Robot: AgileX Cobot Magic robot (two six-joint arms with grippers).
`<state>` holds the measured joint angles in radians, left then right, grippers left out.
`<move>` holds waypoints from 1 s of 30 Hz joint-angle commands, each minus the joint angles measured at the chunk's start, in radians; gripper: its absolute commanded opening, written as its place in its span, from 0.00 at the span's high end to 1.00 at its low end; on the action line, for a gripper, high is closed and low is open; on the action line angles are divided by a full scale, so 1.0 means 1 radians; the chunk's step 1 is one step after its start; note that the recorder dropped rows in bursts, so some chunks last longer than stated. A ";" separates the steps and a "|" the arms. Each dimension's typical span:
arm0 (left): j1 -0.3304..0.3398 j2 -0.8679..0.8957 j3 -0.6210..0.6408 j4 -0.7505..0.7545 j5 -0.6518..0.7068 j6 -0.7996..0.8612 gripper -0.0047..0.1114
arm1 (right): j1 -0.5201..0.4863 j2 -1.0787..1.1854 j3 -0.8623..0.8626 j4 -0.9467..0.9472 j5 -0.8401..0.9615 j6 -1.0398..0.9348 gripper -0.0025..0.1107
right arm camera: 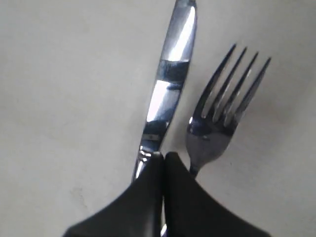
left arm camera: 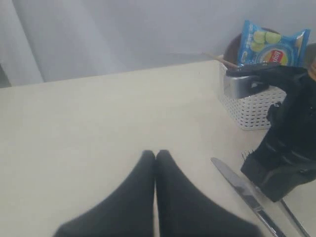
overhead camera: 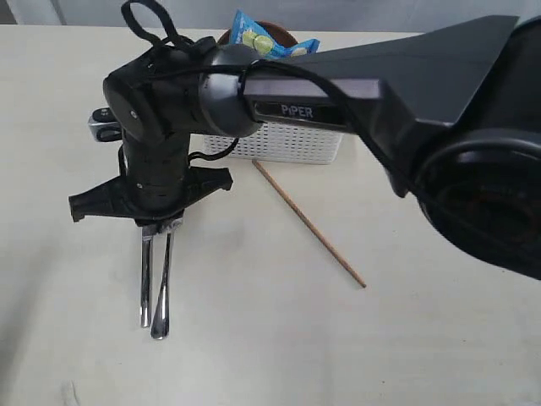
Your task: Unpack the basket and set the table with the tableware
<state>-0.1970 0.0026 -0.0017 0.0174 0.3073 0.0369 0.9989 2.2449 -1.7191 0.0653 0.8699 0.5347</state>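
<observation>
1. Fingers of your right hand [right arm camera: 163,155] are pressed together, gripping nothing, over the knife [right arm camera: 168,84] and fork [right arm camera: 222,108] lying side by side on the tabletop [right arm camera: 59,98].
2. Your left hand [left arm camera: 155,154] is closed too.
3. One chopstick [overhead camera: 308,224] lies near the basket [overhead camera: 287,145].

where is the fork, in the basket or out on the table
Out: the fork lies flat on the table beside the knife, apart from the basket.

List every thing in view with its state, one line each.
Knife, lying flat on the table.
Fork, flat beside the knife.
Basket, upright, not emptied.
Chips bag, standing in the basket.
Chopstick, flat on the table.
Left gripper, shut, empty.
Right gripper, shut.
</observation>
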 commanded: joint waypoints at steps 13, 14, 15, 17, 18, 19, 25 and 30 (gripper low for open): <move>0.000 -0.003 0.002 0.005 -0.008 -0.003 0.96 | 0.066 0.040 0.001 -0.060 0.084 -0.026 0.98; 0.000 -0.003 0.002 0.005 -0.008 -0.003 0.96 | 0.068 0.044 0.001 -0.060 0.084 -0.026 0.98; 0.000 -0.003 0.002 0.005 -0.008 -0.003 0.96 | 0.073 0.048 0.001 -0.060 0.079 -0.026 0.98; 0.000 -0.003 0.002 0.005 -0.008 -0.003 0.96 | 0.075 0.050 0.001 -0.060 0.072 -0.026 0.98; 0.000 -0.003 0.002 0.005 -0.008 -0.003 0.96 | 0.078 0.053 0.001 -0.060 0.070 -0.026 0.98; 0.000 -0.003 0.002 0.005 -0.008 -0.003 0.96 | 0.082 0.054 0.001 -0.060 0.070 -0.026 0.98; 0.000 -0.003 0.002 0.005 -0.008 -0.003 0.96 | 0.087 0.054 0.001 -0.044 0.079 -0.042 0.98; 0.000 -0.003 0.002 0.005 -0.008 -0.003 0.96 | 0.087 0.053 0.001 -0.008 0.085 -0.064 0.98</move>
<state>-0.1970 0.0026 -0.0017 0.0174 0.3073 0.0369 1.0814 2.2859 -1.7191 0.0198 0.9445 0.4934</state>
